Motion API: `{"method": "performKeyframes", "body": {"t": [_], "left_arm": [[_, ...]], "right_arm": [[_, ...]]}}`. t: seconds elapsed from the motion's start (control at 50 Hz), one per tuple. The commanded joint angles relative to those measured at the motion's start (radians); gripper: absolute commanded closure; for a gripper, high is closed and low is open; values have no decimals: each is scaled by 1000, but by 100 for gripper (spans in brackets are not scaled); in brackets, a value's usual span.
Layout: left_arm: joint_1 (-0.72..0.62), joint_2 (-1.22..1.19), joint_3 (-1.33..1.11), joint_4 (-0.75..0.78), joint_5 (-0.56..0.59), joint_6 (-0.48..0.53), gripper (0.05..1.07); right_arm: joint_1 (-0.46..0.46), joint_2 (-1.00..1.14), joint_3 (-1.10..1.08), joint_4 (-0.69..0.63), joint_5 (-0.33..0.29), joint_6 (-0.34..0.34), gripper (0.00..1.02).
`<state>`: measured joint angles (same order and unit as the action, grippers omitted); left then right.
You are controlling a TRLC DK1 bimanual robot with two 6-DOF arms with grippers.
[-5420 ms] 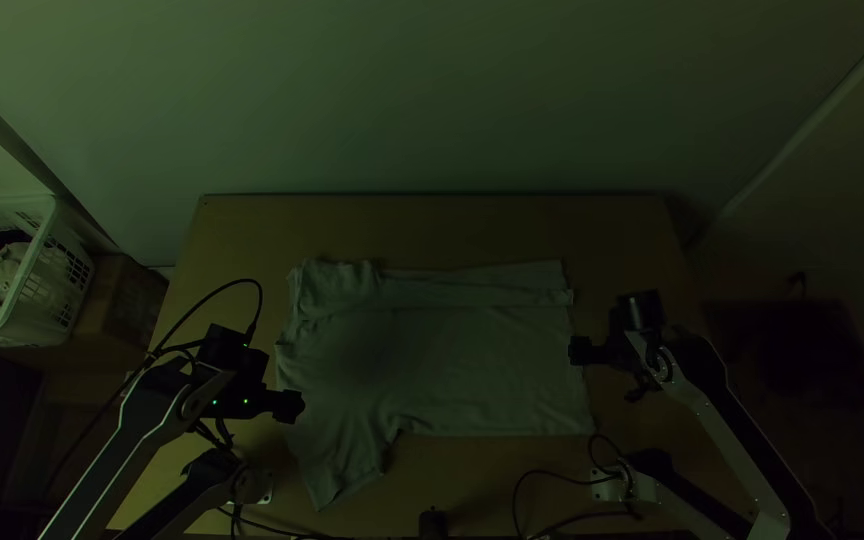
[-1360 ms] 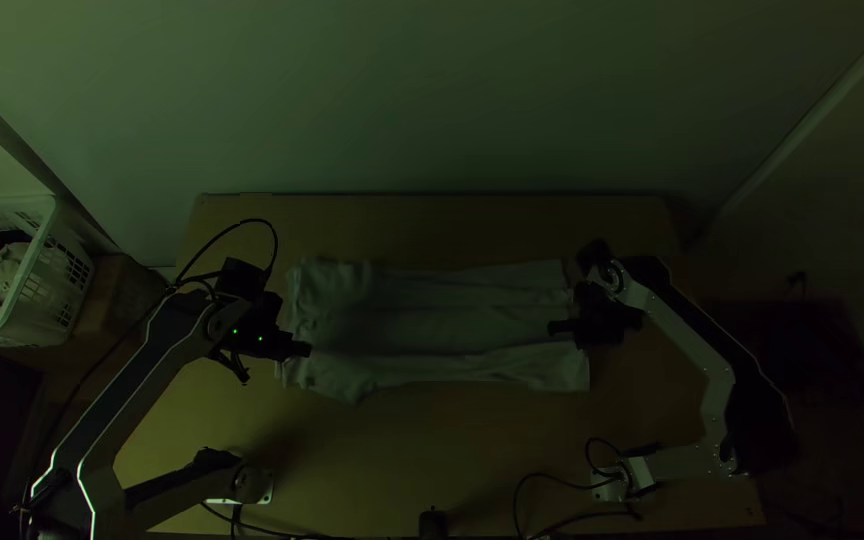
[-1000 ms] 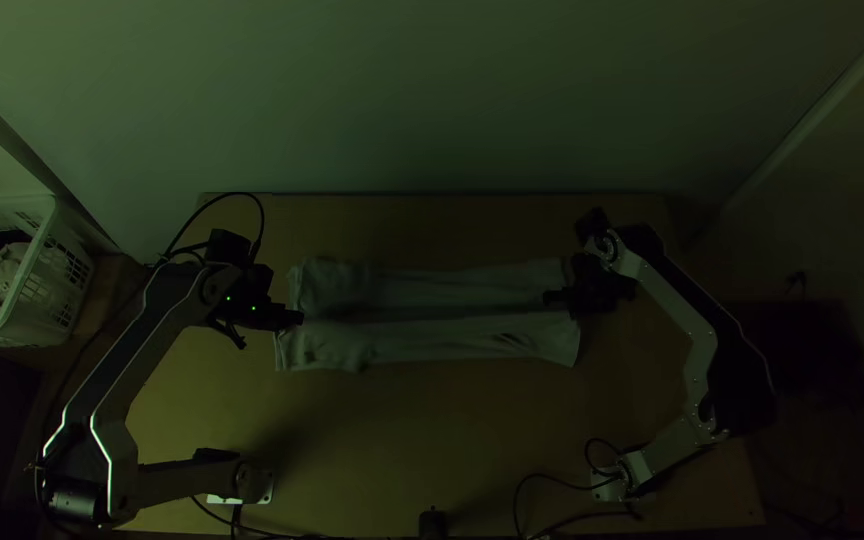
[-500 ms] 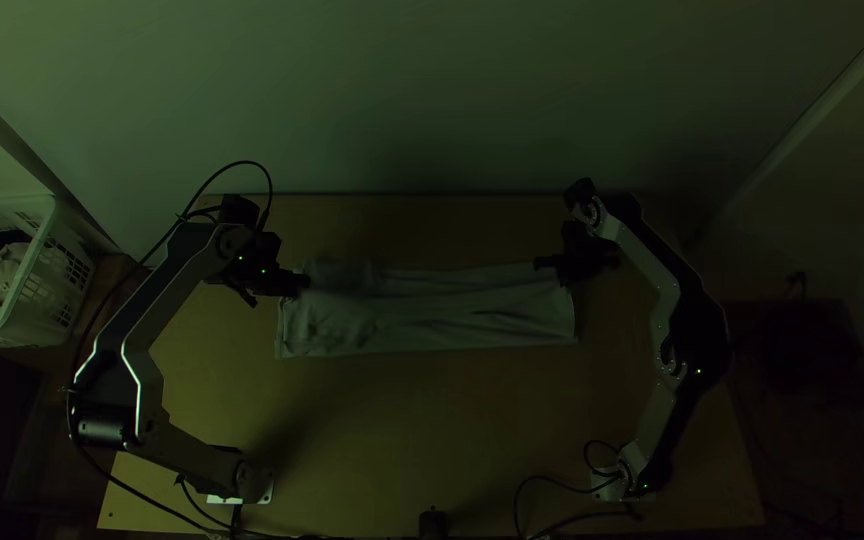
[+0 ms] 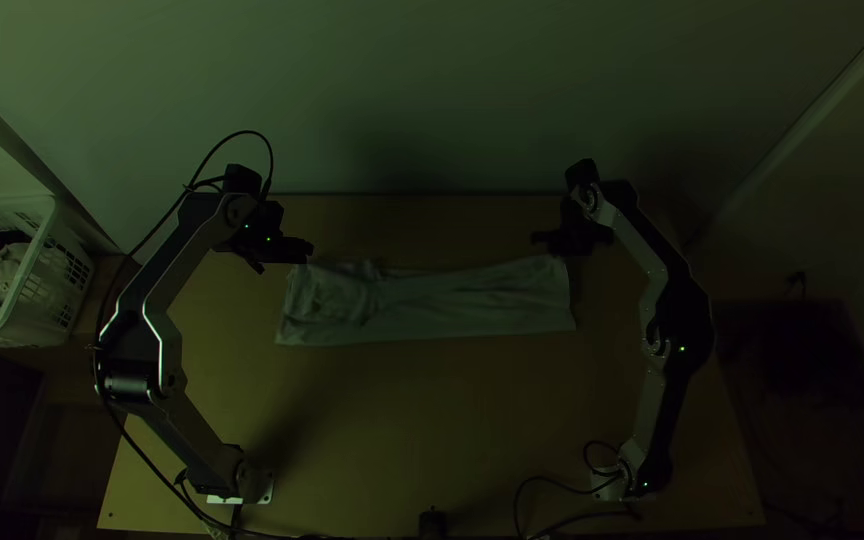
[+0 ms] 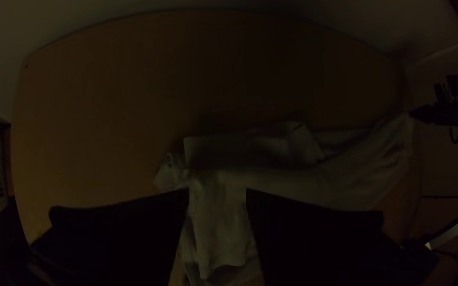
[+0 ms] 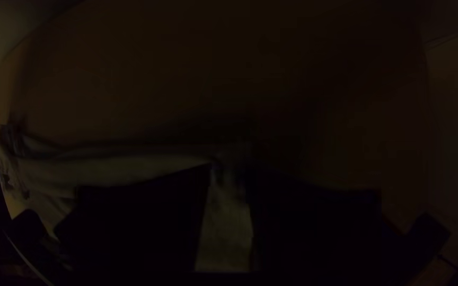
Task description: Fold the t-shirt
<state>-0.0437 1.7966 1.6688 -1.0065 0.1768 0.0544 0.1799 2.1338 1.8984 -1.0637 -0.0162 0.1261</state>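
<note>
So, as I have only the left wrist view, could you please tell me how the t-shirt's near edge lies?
Observer: From above, the near edge of the t-shirt runs almost straight, roughly level across the table.
Operator: Thank you, and could you tell me whether the white basket has anything in it?
Observer: Yes, the white basket has some pale cloth in it.
Operator: And is there anything by the middle of the table's near edge?
Observer: Yes, a small black object stands there, between the two arms' bases.
</note>
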Motion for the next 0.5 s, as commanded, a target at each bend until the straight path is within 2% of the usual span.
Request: {"method": "performKeyframes", "body": {"t": [0.0, 0.1, 0.24, 0.4, 0.48], "left_arm": [[5, 1, -17, -9, 26, 21, 9], [24, -48, -67, 22, 96, 28, 9], [91, -128, -158, 149, 220, -30, 9], [197, -212, -313, 293, 440, -77, 9], [232, -229, -379, 322, 474, -59, 9]], "right_arm": [[0, -29, -4, -38, 9, 3, 3], [0, -41, -7, -58, 12, -5, 3], [-23, -87, -7, -62, 10, 6, 2], [-39, -155, -9, -64, 1, 41, 3], [-49, -187, -12, -64, -41, 55, 3]]}}
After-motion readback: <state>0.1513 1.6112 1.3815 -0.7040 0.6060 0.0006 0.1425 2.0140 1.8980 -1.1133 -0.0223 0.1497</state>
